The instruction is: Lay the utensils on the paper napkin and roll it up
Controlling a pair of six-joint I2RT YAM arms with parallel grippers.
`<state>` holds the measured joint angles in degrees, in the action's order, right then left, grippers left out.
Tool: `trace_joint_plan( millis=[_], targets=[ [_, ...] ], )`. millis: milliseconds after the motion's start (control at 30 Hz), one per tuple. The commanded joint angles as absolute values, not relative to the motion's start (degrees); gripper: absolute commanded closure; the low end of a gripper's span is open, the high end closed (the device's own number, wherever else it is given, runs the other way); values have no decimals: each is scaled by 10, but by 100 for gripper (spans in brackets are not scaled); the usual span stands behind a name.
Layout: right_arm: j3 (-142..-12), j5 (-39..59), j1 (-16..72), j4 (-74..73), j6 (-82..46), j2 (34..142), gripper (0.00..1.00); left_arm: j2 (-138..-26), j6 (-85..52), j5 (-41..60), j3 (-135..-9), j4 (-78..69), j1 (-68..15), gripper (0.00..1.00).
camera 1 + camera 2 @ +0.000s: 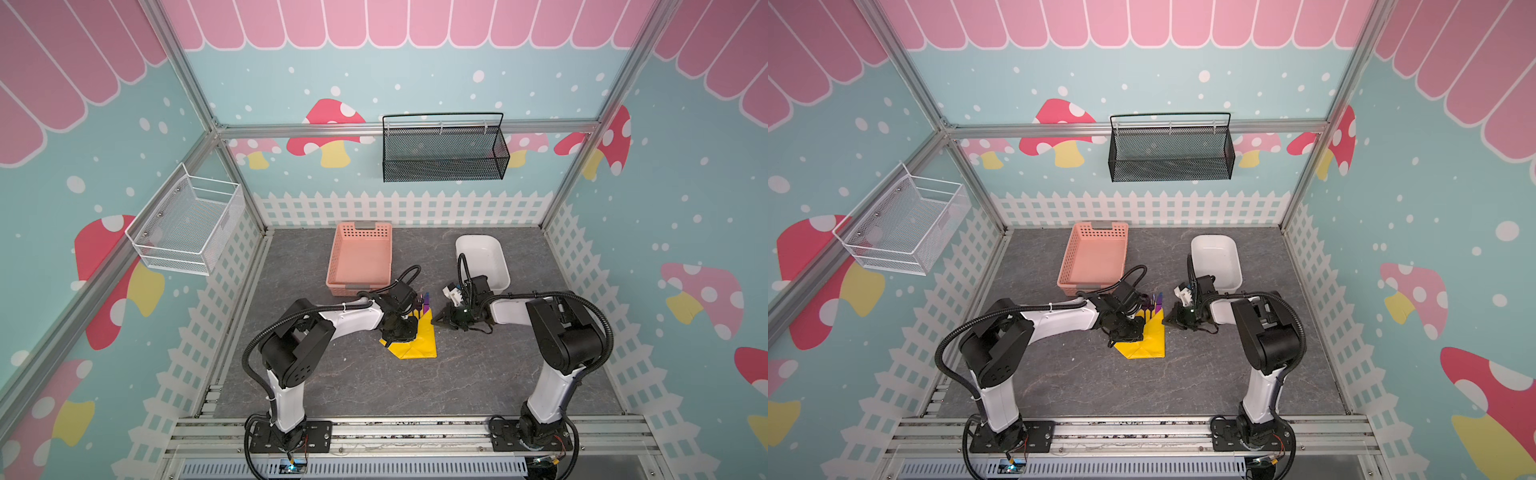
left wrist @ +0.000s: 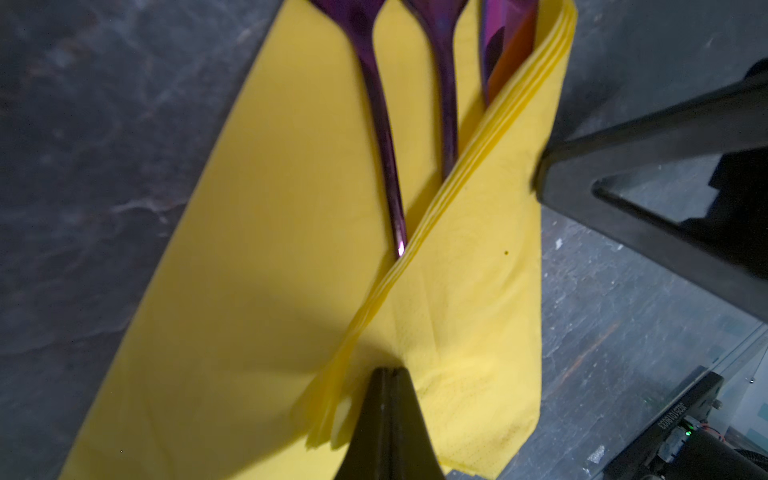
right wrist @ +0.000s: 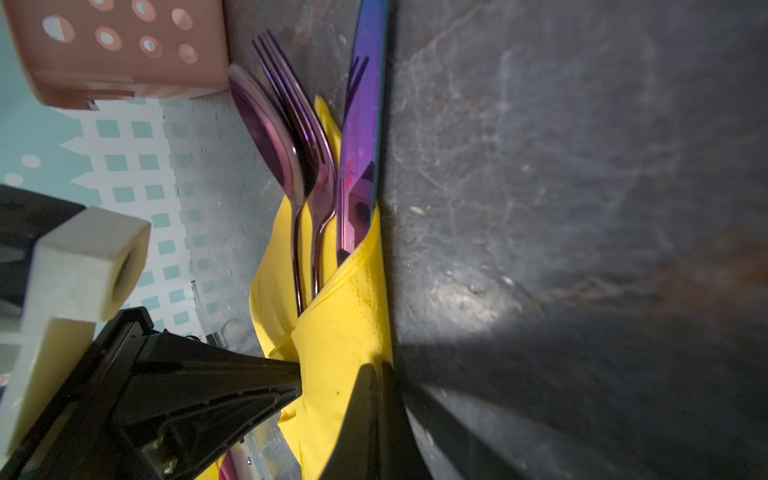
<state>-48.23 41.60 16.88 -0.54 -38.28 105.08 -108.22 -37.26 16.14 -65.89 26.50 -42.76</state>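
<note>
At the far left of both top views a white wire-mesh basket point(image 1: 187, 224) hangs on the side wall; right of it, on the grey stone-veined tabletop point(image 1: 457, 382), a pink perforated plastic basket point(image 1: 360, 257) sits just behind the left wrist; a black metal-mesh basket point(image 1: 444, 149) hangs on the back wall; a glossy white rounded tub point(image 1: 482, 257) sits just behind the right wrist; none of them covers the work.

Both arms bend inward to mid-frame; the left gripper point(image 1: 388, 344) tilts down onto the left corner of the bright yellow paper napkin point(image 1: 419, 345), its fingers pressed together with the tip on the folded flap point(image 2: 388, 374); the right gripper point(image 1: 434, 322) lies low, pointing left, its fingers likewise pressed together against the napkin's right edge point(image 3: 380, 368); whether either tip pinches paper cannot be told.

The thin, dimpled napkin is folded diagonally, its layered edge crossing the handles of the slim dark purple iridescent utensils; the round-bowled spoon point(image 3: 266, 141), fork point(image 3: 299, 120) and violet-bladed knife point(image 3: 361, 137) stick out toward the pink basket.
</note>
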Motion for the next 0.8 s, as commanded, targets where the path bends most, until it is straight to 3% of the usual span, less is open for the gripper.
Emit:
trace_joint_plan(
  millis=[0, 267, 767],
  targets=[
    [-495, 396, 163, 25, -369, 1043, 98, -1091, -369, 148, -643, 291, -425, 100],
    [-508, 454, 163, -28, -390, 1056, 98, -1092, -369, 149, -645, 291, -425, 100],
    [-528, 423, 158, 0, -376, 1092, 99, -1093, -369, 149, -643, 291, -425, 100]
  ],
)
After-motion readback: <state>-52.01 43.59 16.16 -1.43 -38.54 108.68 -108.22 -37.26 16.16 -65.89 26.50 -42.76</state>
